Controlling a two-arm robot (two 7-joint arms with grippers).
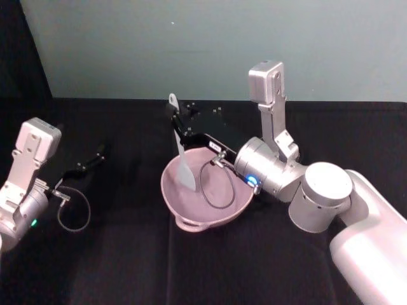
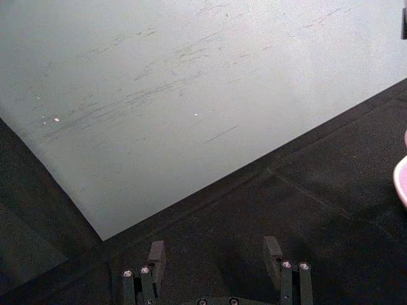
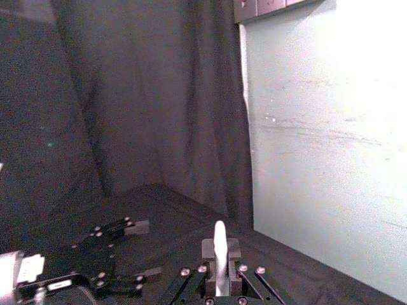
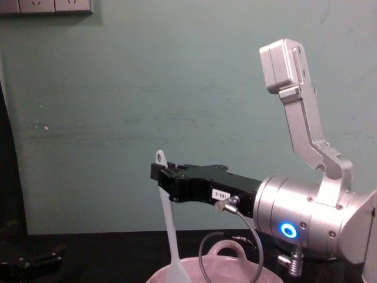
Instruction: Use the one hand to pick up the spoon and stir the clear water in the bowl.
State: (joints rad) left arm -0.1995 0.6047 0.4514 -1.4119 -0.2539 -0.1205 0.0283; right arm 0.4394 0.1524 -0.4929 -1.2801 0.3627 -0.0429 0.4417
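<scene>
Head view: the right hand (image 1: 174,121) has its jaws clamped on the spoon (image 1: 180,151), blade down inside the pink bowl (image 1: 173,194) mid-desk (image 1: 127,267). The left hand (image 1: 95,157) sits far left. Left wrist view: its jaws stand apart. Chest view: the spoon hangs nearly upright, blade at the bowl's rim.

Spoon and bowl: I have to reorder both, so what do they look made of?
Spoon: likely white plastic with a matt finish; it has a thin flat blade and a moulded hole at the handle end. Bowl: pale pink and glossy, with soft highlights along the rim; glazed ceramic or hard plastic, cannot tell which.
</scene>
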